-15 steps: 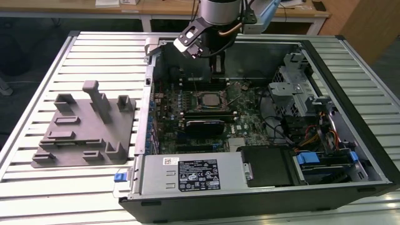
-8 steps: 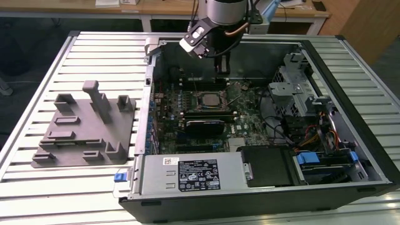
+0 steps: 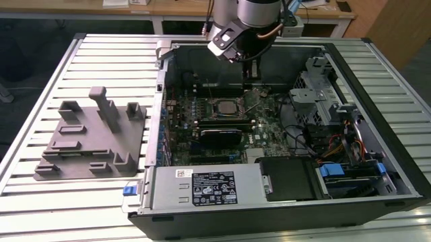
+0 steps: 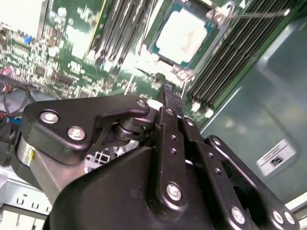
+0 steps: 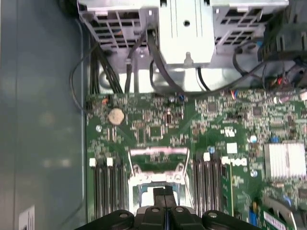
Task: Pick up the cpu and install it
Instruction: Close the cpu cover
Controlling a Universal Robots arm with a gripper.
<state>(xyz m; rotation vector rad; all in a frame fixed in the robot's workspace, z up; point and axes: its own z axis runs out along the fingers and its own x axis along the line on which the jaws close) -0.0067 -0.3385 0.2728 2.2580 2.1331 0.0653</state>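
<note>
The cpu, a small square chip with a silvery-white top, lies flat in the black-framed motherboard socket inside the open computer case. In the exterior view my gripper hangs inside the case, a little above the board and just behind the socket, near the case's back wall. Its black fingers are shut together with nothing between them, and they stand apart from the cpu. In the first wrist view the fingertips cover part of the socket, and the metal socket frame shows beyond them.
A grey plastic fixture lies on the slatted table at the exterior view's left. The case holds memory slots, a metal drive cage, bundles of cables and a power supply at the front.
</note>
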